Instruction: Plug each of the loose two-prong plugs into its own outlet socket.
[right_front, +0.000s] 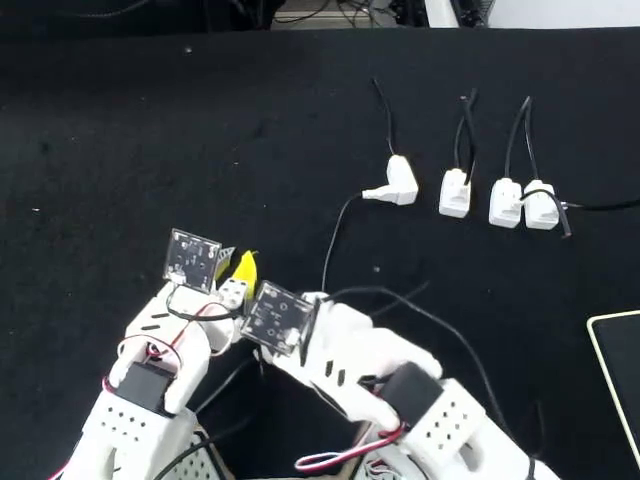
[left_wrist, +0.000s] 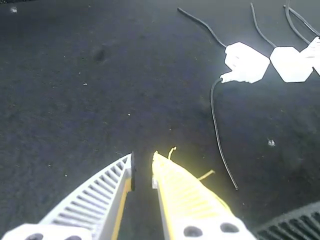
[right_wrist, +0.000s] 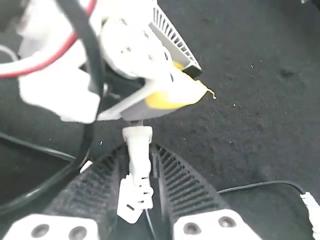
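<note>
While the right gripper (right_wrist: 139, 152), low in the middle of the high view, pinched a white plug (right_wrist: 136, 175) between its black fingers, the left gripper (left_wrist: 143, 161) beside it stood barely parted, holding nothing. White outlet sockets (right_front: 455, 193) lay upper right.

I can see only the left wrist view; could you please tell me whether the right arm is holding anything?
Observer: Yes, the right claw is shut on a white plug.
Operator: Thank you. Where is that plug relative to my left claw?
Observer: The right wrist view shows the left claw just ahead of the plug's tip, very close; I cannot tell whether they touch.
Operator: And how many socket pieces lie ahead in all?
Observer: The high view shows four white corded pieces in a row on the black table, towards its far side and to the right.
</note>
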